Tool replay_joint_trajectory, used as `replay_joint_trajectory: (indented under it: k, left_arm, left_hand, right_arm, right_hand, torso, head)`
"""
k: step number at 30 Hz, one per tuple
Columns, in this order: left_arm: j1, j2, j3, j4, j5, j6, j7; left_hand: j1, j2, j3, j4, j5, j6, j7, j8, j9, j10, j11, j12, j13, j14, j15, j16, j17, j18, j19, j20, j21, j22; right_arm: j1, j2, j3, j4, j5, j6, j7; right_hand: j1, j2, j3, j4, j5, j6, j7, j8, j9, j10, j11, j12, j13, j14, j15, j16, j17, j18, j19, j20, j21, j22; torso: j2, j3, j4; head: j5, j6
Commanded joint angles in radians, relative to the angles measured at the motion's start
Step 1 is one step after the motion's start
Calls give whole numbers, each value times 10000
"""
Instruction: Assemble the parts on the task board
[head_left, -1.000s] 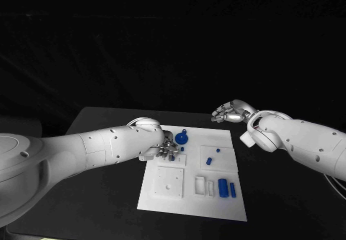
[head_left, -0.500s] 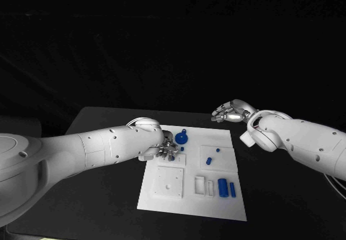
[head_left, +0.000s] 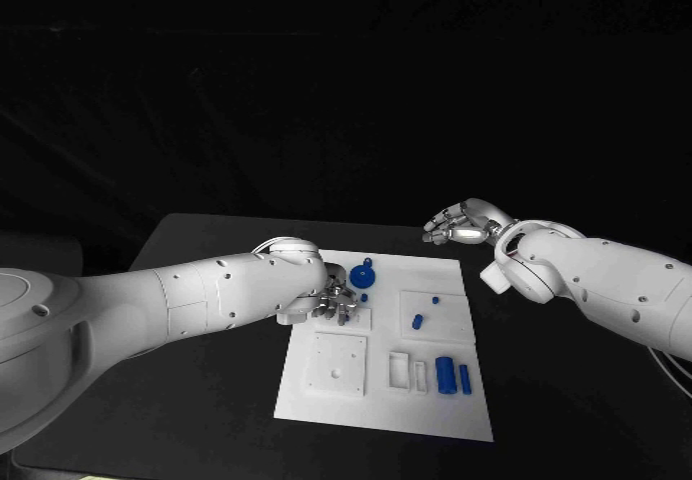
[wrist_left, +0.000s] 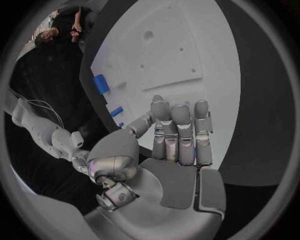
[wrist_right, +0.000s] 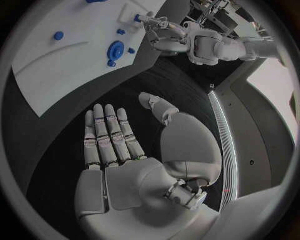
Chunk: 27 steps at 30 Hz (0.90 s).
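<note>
The white task board (head_left: 378, 420) lies mid-table with blue parts on it. A round blue part (head_left: 364, 272) sits near its far edge, and small pegs (head_left: 418, 322) stand further right. Two blue cylinders (head_left: 446, 374) lie near the front right. My left hand (head_left: 332, 302) hovers low over the board's far left area, beside the round part. Its fingers (wrist_left: 178, 130) are bent and close together above the board (wrist_left: 181, 50), with nothing between them and the thumb. My right hand (head_left: 459, 226) is raised beyond the board's far right corner, its palm (wrist_right: 134, 185) bare and its four fingers side by side.
Black table (head_left: 202, 300) surrounds the board on all sides. White inset blocks (head_left: 340, 365) with holes and slots sit on the board's near half. From the right wrist, the round part (wrist_right: 115, 50) and my left hand (wrist_right: 164, 31) appear across the board (wrist_right: 50, 75).
</note>
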Motion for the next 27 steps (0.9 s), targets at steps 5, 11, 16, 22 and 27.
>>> replay_joint_trajectory:
  k: [5,11,16,22,27]
  left_arm:
    - [-4,-3,1,-84,151,-133,96]
    - [-9,-43,3,-54,150,-192,101]
    - [-23,-138,11,22,257,-248,110]
    - [-3,-388,126,249,640,-306,97]
    - [0,-697,685,550,1118,-28,-1]
  left_hand:
    - [-59,-258,-223,132,-485,-102,19,-77,-37,-42,76,-85,-37,-116,-4,-54,-28,-155,59,-862,-101,177]
    - [-72,-284,-258,177,-493,-129,25,-90,-43,-60,74,-106,-48,-129,-7,-70,-36,-154,63,-867,-109,176]
    - [-159,-485,-362,263,-503,-166,36,-106,-51,-87,80,-137,-66,-151,-13,-98,-50,-155,61,-862,-126,174]
    - [-881,-1256,-751,704,-534,-265,58,-141,-43,-164,90,-193,-88,-220,-32,-137,-63,-147,27,-847,-187,160]
    - [-1150,-1647,-746,863,-534,-338,63,-163,-31,-214,89,-216,-92,-270,-60,-158,-68,-144,-7,-882,-221,166]
  right_arm:
    - [2,-3,2,12,-5,122,83]
    - [2,-5,2,8,-5,119,84]
    - [2,-5,2,-1,-5,110,87]
    - [1,9,2,-67,-5,111,93]
    - [-1,-1,2,-78,0,144,99]
  right_hand:
    - [73,0,-21,17,59,-98,201,44,-17,79,4,-67,-6,-67,0,47,-15,-75,-3,-24,-54,14]
    - [72,-3,-22,16,64,-99,201,45,-18,78,4,-69,-6,-68,1,49,-18,-75,-2,-24,-59,18]
    - [72,-3,-22,17,67,-100,202,46,-19,79,4,-70,-6,-69,1,50,-19,-75,-1,-24,-62,21]
    - [71,-6,-24,16,70,-103,202,45,-21,76,5,-73,-7,-71,3,51,-22,-76,-1,-24,-67,25]
    - [71,-6,-24,16,71,-105,203,45,-22,76,6,-74,-7,-72,4,52,-24,-76,-1,-24,-71,28]
  torso:
    - [-1,4,6]
    - [1,-8,-6]
    - [2,-7,-9]
    - [-7,0,5]
    - [-17,6,-1]
  head:
    - [-3,13]
    - [1,16]
    - [0,27]
    - [-16,47]
    - [-24,99]
